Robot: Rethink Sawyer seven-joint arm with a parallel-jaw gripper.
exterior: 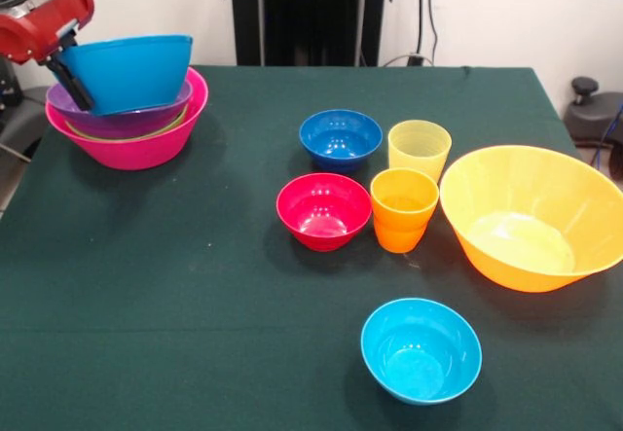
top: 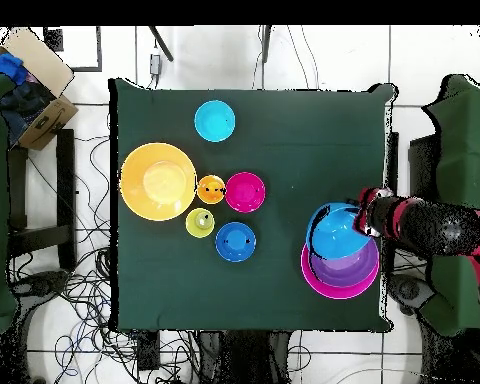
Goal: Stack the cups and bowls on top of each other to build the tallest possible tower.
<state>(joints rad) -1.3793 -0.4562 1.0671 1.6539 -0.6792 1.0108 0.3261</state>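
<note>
One tilted blue bowl (exterior: 131,69) pinched by its rim in my gripper (exterior: 70,73); releasing crooked, it slides off the tower (exterior: 131,125).

Sky-blue bowl (exterior: 131,69) tilted atop tower (exterior: 136,144)

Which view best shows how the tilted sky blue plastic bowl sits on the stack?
Front view: the sky blue bowl leans, gripper at its rim, above the purple bowl. Overhead shows only its round outline.
</note>
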